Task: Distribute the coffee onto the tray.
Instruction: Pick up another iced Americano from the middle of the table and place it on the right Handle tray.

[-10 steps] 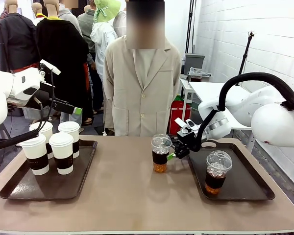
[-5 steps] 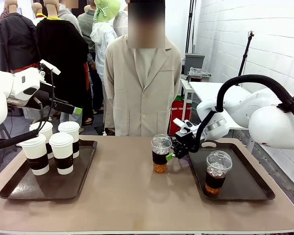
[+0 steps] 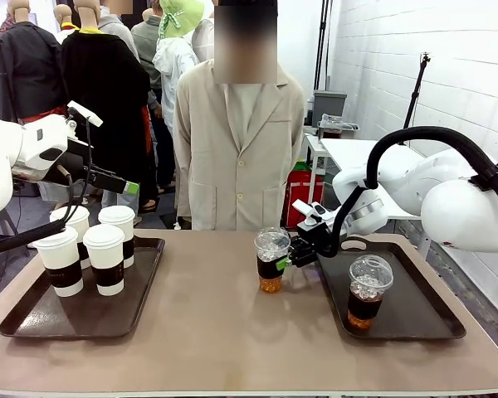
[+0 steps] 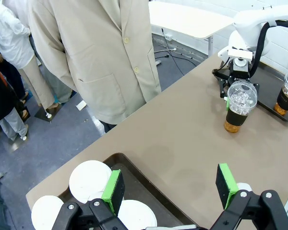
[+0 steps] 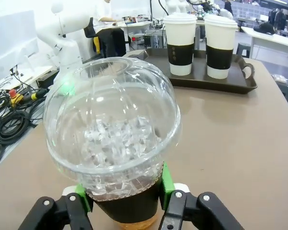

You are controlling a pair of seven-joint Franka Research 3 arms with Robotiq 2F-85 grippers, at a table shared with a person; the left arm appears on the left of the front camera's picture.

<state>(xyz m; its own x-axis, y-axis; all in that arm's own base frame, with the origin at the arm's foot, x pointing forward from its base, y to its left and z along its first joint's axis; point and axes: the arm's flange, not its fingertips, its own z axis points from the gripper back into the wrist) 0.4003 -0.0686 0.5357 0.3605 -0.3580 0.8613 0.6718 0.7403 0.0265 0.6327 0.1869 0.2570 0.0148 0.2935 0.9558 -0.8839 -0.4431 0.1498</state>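
Coffee is split across the table (image 3: 216, 332): 4 white lidded cups (image 3: 91, 245) stand on the left tray (image 3: 17, 319), 1 iced coffee (image 3: 367, 290) stands on the right tray (image 3: 415, 319), and a 2nd iced cup (image 3: 271, 259) sits on the bare table just beside that tray's left edge. The right hand (image 3: 287, 259) is clamped on this 2nd cup's dark sleeve, green pads (image 5: 166, 184) pressing both sides below the dome lid. The left hand (image 4: 169, 191) hangs with its jaws apart above the left tray, holding nothing.

Judging from here, the thin plastic wall may buckle under the squeeze, popping the lid or spilling. The cup stands upright, but a fast lift could slosh it or let it slip. Carried too low, its base could catch the tray rim, or it could knock the cup already there.
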